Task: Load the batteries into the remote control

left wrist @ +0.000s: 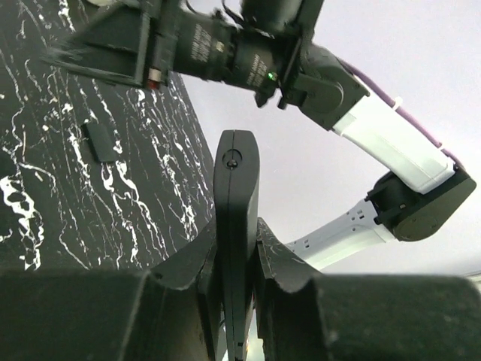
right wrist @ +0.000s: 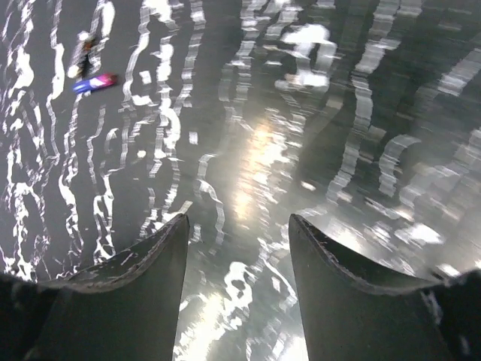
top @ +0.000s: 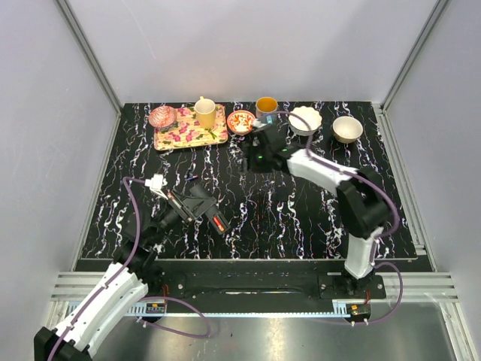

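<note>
There is one remote control [left wrist: 236, 188], and the left gripper [left wrist: 236, 248] has it. The jaws are clamped on its two flat sides, so the black bar stands on its thin edge and sticks out past the fingers. From above, it is over the left half of the table [top: 316, 226], nearer to the near edge than to the far one, and a small red mark shows on its end. In the left wrist view, one small flat black piece [left wrist: 99, 141] lies on the table beside it.

The right gripper [right wrist: 239, 219] is over the far middle of the table. Its jaws stand apart with nothing between them, only the marble surface below. Further off in the right wrist view lies one small battery [right wrist: 94, 83], blue and red. Just beside it there is a second small thing [right wrist: 81, 56], but it is too blurred to name.

Along the far edge I count seven pieces of tableware:
- One flowered tray [top: 197, 136] near the far left corner. It carries two things, a pink bowl [top: 161, 116] and a yellow cup [top: 204, 111].
- One small red patterned dish [top: 241, 122], just right of the tray.
- One blue cup [top: 266, 106], at the middle of the far edge. Its inside is orange and I cannot tell what it holds.
- One white bowl [top: 305, 120] with a wavy rim.
- One beige bowl [top: 347, 128], the nearest to the far right corner.

So there are two cups, three bowls, one dish and one tray.
</note>
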Available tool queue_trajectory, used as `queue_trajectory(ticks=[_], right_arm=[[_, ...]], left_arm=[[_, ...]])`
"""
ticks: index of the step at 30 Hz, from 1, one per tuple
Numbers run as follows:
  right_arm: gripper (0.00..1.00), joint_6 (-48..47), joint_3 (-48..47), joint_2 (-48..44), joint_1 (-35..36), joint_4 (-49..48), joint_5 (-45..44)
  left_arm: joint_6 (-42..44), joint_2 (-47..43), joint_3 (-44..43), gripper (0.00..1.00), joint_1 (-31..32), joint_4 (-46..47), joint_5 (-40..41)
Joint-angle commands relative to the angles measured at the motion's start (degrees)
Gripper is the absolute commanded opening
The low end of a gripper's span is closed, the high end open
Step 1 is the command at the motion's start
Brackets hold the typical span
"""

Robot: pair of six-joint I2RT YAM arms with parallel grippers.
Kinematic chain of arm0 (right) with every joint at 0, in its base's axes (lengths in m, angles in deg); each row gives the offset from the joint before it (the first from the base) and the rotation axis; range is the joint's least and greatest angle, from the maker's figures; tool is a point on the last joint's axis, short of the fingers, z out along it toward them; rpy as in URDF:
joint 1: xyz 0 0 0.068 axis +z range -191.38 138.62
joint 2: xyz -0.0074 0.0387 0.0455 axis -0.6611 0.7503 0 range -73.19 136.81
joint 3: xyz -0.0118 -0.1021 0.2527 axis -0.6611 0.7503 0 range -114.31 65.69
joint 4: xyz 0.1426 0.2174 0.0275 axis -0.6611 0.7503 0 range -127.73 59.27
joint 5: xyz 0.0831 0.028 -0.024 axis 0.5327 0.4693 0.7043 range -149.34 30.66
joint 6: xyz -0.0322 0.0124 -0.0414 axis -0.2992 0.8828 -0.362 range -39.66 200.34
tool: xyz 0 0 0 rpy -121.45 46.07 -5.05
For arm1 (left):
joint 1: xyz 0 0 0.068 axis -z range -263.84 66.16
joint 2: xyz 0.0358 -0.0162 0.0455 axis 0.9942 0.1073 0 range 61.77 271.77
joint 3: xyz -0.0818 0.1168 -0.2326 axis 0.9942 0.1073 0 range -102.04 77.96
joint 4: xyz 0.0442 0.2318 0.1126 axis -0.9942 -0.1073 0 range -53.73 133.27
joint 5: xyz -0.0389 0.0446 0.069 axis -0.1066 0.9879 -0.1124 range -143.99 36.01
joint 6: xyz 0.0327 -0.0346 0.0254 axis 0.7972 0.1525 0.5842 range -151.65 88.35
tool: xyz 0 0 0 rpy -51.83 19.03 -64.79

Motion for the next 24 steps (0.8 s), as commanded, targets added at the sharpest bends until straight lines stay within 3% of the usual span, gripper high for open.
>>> queue_trajectory(ticks=[1, 12, 24], right_arm=[[0.62, -4.9, -11.4, 9.8, 6.0, -1.0, 2.9], [0.64, -6.5, -27.8, 26.3, 10.4, -10.7, 6.1], [0.67, -6.7, -38.2, 35.0, 13.6, -9.1, 2.7]], left_arm=[[-1.1, -2.4, -3.8, 0.0, -0.7, -4.6, 0.4], [-1.4, -4.8, -7.1, 0.0, -0.9, -3.0, -0.7], [1.2, -6.2, -8.6, 0.0, -0.9, -7.2, 0.4]])
